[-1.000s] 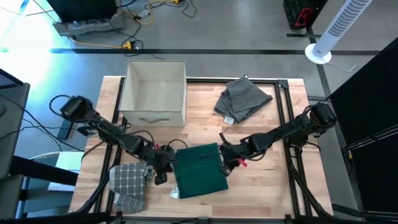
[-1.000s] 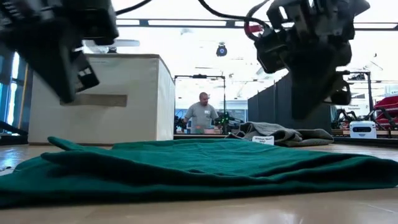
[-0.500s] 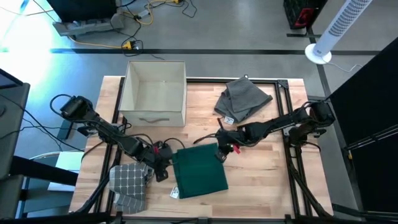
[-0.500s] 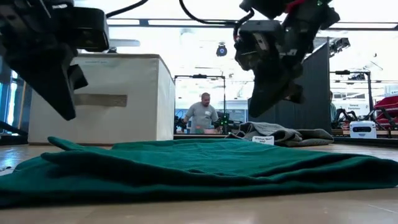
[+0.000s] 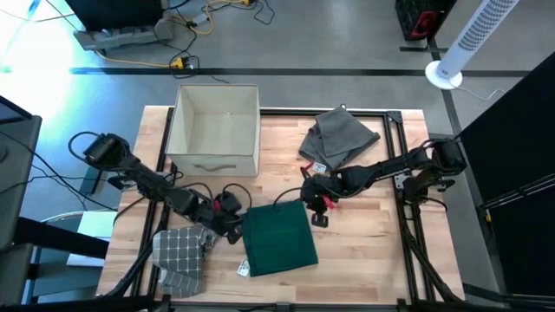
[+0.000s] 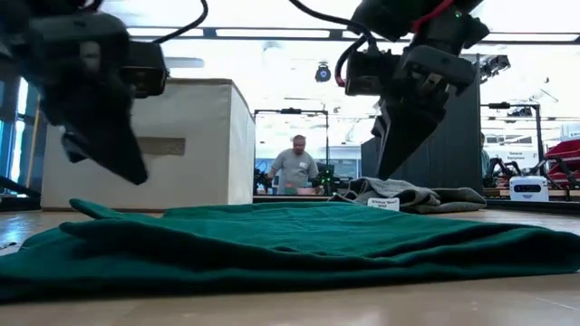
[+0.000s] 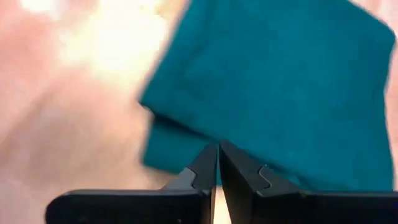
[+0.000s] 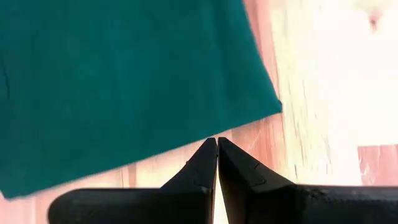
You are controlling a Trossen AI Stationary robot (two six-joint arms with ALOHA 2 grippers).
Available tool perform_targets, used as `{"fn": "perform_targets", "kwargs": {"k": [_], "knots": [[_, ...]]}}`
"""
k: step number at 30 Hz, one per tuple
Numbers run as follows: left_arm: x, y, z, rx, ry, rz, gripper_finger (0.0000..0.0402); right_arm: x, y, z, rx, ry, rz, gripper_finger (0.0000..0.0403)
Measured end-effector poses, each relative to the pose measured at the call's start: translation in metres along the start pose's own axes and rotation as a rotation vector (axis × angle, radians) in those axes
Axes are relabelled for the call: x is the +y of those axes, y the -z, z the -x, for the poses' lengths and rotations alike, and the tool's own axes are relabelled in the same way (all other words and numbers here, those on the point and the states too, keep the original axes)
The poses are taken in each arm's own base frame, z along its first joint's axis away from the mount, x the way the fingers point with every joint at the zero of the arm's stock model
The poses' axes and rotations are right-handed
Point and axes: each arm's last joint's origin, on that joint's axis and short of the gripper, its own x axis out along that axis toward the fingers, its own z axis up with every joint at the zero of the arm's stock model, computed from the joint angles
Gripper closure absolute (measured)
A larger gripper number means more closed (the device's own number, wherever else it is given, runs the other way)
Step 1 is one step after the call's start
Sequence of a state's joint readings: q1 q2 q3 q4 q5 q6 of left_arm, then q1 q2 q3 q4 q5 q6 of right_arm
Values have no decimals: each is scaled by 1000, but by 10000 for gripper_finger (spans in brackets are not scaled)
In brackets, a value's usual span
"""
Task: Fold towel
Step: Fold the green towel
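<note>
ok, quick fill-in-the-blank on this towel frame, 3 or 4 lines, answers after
The folded towel between the two tools is ____ in colour.
The left tool has its fingers ____, gripping nothing.
The right tool hangs over the ____ table just off the towel's edge.
The beige box holds ____.

Answers: green; shut; wooden; nothing

The green towel [image 6: 299, 249] is cut off at both low-view edges.
</note>
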State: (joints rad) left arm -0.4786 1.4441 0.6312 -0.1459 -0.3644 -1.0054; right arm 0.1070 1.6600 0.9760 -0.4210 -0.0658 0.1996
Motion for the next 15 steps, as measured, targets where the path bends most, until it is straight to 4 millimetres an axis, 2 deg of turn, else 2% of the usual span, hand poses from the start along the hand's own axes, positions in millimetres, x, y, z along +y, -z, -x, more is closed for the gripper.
{"fn": "perform_targets", "kwargs": {"k": [2, 6, 10, 15], "knots": [[4, -5, -2, -11, -19, 31, 375, -2, -1, 0, -3, -8, 19, 402], [13, -18, -8, 19, -18, 213, 352, -8, -7, 1, -47, -37, 8, 402], [11, -25, -9, 1, 38, 181, 342, -10, -11, 1, -90, -59, 72, 402], [21, -30, -13, -17, -34, 209, 341, -10, -12, 1, -97, -55, 101, 402]]}}
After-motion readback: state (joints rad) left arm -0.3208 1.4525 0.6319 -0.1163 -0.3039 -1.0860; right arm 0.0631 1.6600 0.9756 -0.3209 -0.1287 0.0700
